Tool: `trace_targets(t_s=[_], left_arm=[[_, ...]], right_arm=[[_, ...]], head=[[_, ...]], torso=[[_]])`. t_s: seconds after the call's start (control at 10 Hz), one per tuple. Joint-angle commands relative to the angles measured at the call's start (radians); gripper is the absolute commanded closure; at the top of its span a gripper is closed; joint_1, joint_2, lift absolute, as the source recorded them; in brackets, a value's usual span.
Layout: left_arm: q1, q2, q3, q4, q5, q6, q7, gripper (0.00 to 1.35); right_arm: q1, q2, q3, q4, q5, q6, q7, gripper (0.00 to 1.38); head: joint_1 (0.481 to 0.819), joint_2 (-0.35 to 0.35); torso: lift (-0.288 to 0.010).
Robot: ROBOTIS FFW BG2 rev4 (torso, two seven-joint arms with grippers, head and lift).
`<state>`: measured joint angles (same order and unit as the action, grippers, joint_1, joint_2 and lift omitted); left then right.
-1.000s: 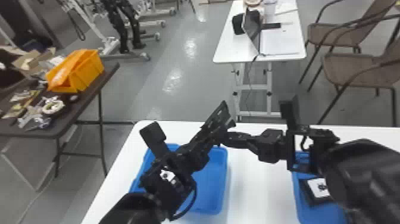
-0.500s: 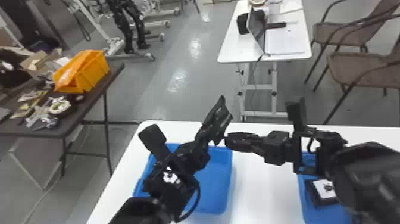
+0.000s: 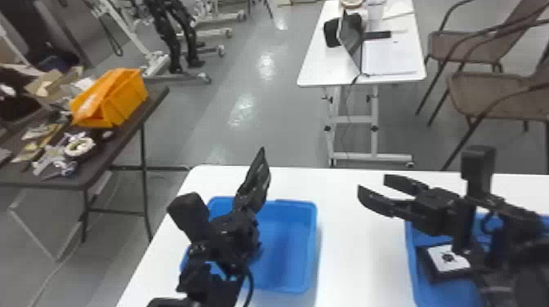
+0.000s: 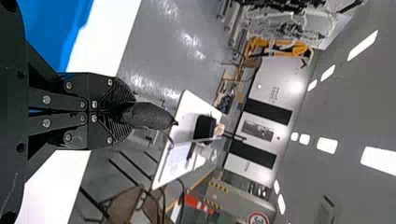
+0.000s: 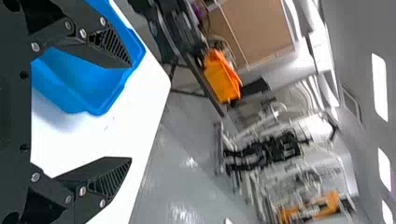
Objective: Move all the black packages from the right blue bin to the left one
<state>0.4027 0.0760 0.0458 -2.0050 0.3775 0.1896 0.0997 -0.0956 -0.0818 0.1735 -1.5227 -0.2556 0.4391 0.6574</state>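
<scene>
The flat black package with a white label point(image 3: 448, 261) lies in the right blue plastic bin point(image 3: 411, 253). The right pincer point(image 3: 372, 183) is spread; the left pincer point(image 3: 263, 151) is pressed together. Probably light, stiffish and smooth, the package wants gripping across opposite edges.

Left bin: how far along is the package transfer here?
Done: no package shows in the visible part of the left bin. In hand: the left gripper grips a black item, probably a package; the right gripper is open. Remaining: placing that item, then moving the white-labelled package in the right bin. Arms hide parts of both bins.
</scene>
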Motion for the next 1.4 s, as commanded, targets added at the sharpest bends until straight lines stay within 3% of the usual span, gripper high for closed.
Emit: trace_targets(t_s=[0.0, 0.2, 0.4, 0.5, 0.6, 0.7, 0.9, 1.1, 1.3], left_arm=[[0.053, -0.015, 0.006, -0.001, -0.104, -0.021, 0.035, 1.22], [0.094, -0.051, 0.026, 0.002, -0.236, 0.034, 0.046, 1.22], [0.099, -0.038, 0.032, 0.008, -0.267, 0.142, 0.046, 1.2], [0.1, -0.022, 0.04, 0.009, -0.235, 0.163, 0.023, 0.78], [0.093, -0.002, 0.054, 0.026, -0.181, 0.126, -0.032, 0.2], [0.088, 0.008, 0.051, 0.037, -0.13, 0.073, -0.032, 0.0], [0.091, -0.015, 0.048, 0.048, -0.078, -0.053, -0.032, 0.18], [0.082, -0.03, 0.039, 0.043, -0.04, -0.122, -0.032, 0.2], [0.074, -0.025, 0.028, 0.042, -0.019, -0.144, -0.032, 0.2]], right_arm=[[0.125, 0.033, -0.129, -0.082, 0.029, -0.007, -0.009, 0.21], [0.218, 0.047, -0.206, -0.151, 0.039, -0.003, -0.048, 0.22], [0.26, 0.047, -0.221, -0.195, 0.039, 0.009, -0.096, 0.22], [0.281, 0.05, -0.224, -0.214, 0.035, 0.01, -0.121, 0.22], [0.3, 0.054, -0.229, -0.232, 0.033, 0.013, -0.144, 0.22], [0.309, 0.056, -0.236, -0.24, 0.035, 0.018, -0.148, 0.22], [0.329, 0.057, -0.258, -0.258, 0.07, 0.032, -0.154, 0.22], [0.358, 0.062, -0.302, -0.269, 0.093, 0.032, -0.179, 0.22], [0.358, 0.062, -0.341, -0.249, 0.113, 0.035, -0.179, 0.22]], head=[[0.695, 0.274], [0.695, 0.236], [0.695, 0.211], [0.695, 0.208], [0.695, 0.205], [0.695, 0.194], [0.695, 0.187], [0.695, 0.164], [0.695, 0.119]], torso=[[-0.04], [-0.04], [-0.04], [-0.04], [-0.04], [-0.04], [-0.04], [-0.04], [-0.04]])
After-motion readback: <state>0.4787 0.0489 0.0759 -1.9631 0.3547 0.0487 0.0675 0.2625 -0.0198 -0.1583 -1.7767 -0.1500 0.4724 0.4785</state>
